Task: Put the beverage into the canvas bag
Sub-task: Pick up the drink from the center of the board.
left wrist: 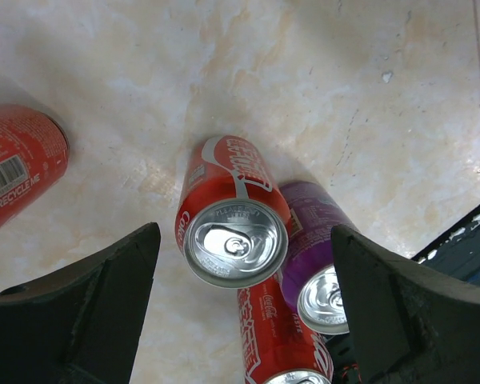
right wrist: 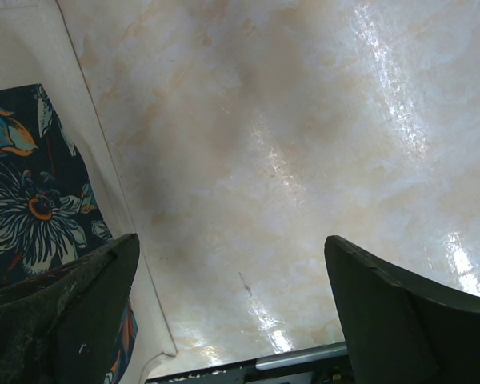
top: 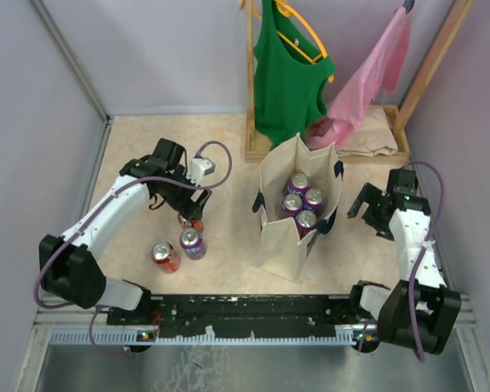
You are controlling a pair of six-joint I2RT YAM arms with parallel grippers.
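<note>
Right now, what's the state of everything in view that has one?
canvas bag: upright, mouth open, purple cans standing inside
left gripper: jaws open either side of red can, not closed on it
red can: upright
loose purple can: upright beside it
right gripper: jaws open, empty
green tank top: hanging
pink garment: hanging

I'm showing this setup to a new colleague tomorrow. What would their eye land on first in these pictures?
Probably the canvas bag standing open mid-table, with purple cans inside it. Next, the left gripper, open above an upright red can on the table left of the bag. A bright green tank top hangs behind the bag.
</note>
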